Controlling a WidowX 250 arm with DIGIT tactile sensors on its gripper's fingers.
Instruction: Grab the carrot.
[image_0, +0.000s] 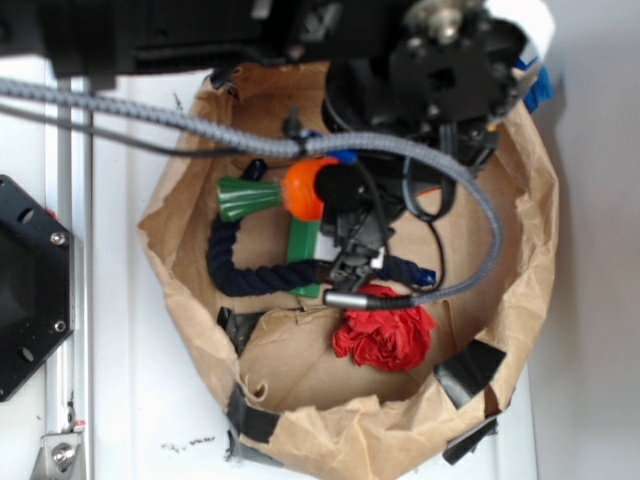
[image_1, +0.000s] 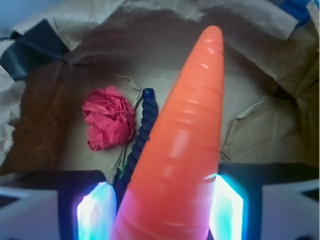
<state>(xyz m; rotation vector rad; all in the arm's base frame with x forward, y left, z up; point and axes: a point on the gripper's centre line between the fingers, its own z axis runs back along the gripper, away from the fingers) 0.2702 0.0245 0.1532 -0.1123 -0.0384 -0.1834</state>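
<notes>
The orange carrot (image_1: 185, 150) fills the middle of the wrist view, its tip pointing away over the bag floor. Its thick part sits between my two glowing fingers (image_1: 95, 210), touching both. From outside, the carrot (image_0: 300, 188) lies roughly level inside the paper bag. Its dark green stem (image_0: 245, 197) points left, and its tapered end is hidden under my gripper (image_0: 340, 190). The gripper is shut on the carrot.
A brown paper bag (image_0: 520, 250) with black tape patches walls in the work area. On its floor lie a red ruffled cloth ball (image_0: 385, 335), a dark blue rope (image_0: 250, 275) and a green block (image_0: 303, 245). A grey cable (image_0: 480, 200) loops across the bag.
</notes>
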